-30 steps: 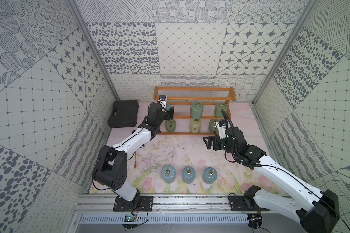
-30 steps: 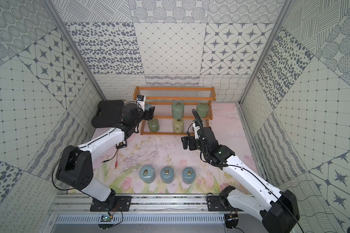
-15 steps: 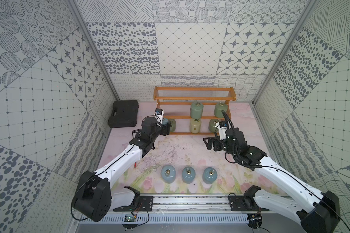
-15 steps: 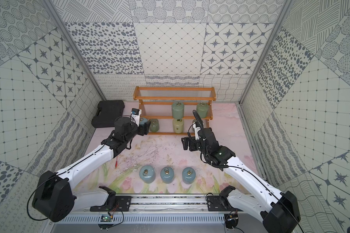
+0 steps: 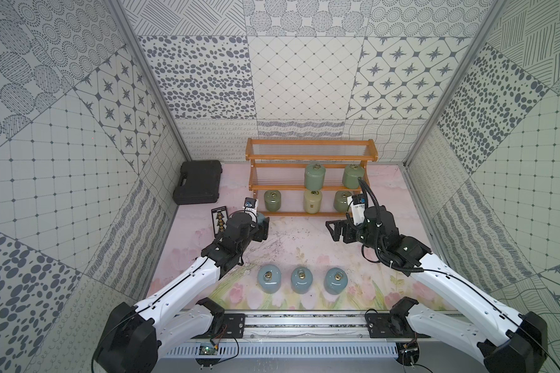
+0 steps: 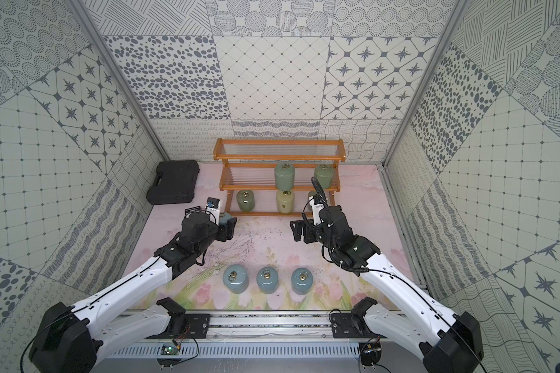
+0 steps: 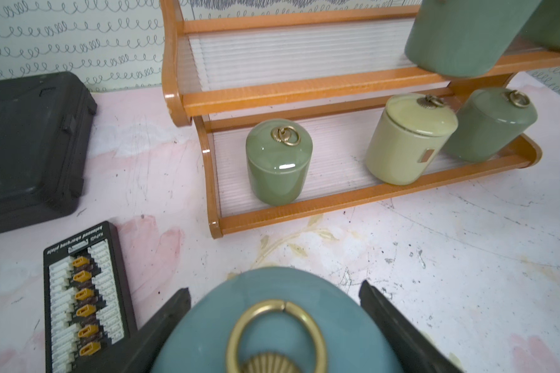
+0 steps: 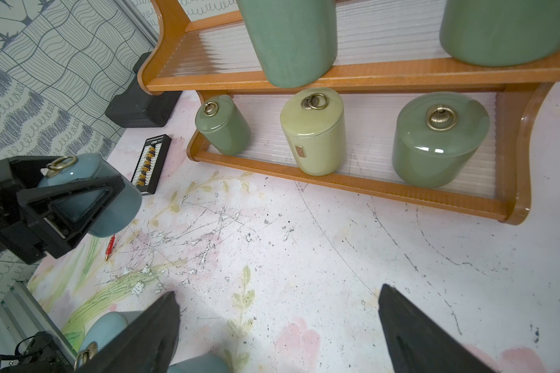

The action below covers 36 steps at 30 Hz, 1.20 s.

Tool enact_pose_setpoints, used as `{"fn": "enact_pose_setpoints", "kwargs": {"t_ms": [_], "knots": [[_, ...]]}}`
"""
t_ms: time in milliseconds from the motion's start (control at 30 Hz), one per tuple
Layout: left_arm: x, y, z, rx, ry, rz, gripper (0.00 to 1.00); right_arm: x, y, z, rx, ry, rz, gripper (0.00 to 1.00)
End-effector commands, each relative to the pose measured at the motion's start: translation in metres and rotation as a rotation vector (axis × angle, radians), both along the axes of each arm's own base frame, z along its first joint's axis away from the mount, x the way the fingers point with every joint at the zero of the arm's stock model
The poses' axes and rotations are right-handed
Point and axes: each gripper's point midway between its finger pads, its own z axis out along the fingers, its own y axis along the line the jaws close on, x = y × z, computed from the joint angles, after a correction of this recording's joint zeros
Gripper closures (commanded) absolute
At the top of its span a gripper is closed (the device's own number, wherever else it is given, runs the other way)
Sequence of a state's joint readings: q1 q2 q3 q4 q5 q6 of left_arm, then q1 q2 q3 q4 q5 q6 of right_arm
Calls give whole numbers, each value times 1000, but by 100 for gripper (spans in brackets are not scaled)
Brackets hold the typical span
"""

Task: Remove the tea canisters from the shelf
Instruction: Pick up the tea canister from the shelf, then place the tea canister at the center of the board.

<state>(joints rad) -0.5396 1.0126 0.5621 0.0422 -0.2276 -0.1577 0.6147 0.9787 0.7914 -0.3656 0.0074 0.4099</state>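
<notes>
Half closed at the left jaws, clamped on the sides of a light blue canister (image 7: 272, 285), one black finger (image 7: 162, 326) on each flank, brass ring pull (image 7: 274, 304) turned up toward the wrist camera; holds it clear of the shelf (image 5: 311, 158), near that rack's left front corner, over the worktop (image 5: 304, 239) and close to a black connector board (image 7: 84, 290); looks lifted off the surface in the right wrist view (image 8: 126, 206), though hard to be sure.

Spread wide at the right jaws, gripping nothing; hovers well above the worktop in front of the shelf's right half, well apart from the left jaws.

Further out, shows three more blue canisters upright in a row on the worktop toward the front rail, well apart from the shelf: left one (image 5: 269, 278), middle one (image 5: 302, 279), right one (image 5: 336, 277); close together, not touching.

Counts five canisters on the shelf in both top views: two sage green on the middle tier, centre green (image 5: 315, 176) and right green (image 5: 353, 176); on the bottom tier a lower left green (image 5: 273, 201), the cream canister (image 5: 312, 202) in the middle, and a lower right green (image 8: 440, 142), half hidden behind the right wrist from above; all upright, spaced apart.

Has a black case (image 5: 198, 182) lying flat at the back left, beside the shelf and against the wall.
</notes>
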Motion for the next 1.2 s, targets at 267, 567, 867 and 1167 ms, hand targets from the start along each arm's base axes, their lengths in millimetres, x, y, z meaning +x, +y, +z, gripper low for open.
{"fn": "enact_pose_setpoints", "kwargs": {"t_ms": [267, 567, 867, 1167], "knots": [[-7, 24, -27, -123, -31, 208, 34, -8, -3, 2, -13, -10, 27, 0], [-10, 26, -59, -123, -8, 256, 34, -7, -1, -2, -20, 1, 36, 0], [-12, 35, -82, -120, -14, 343, 34, -8, -1, -2, -25, 6, 36, 0], [-17, 40, -96, -97, 7, 373, 30, -8, -2, -5, -27, 16, 34, 0]]}}
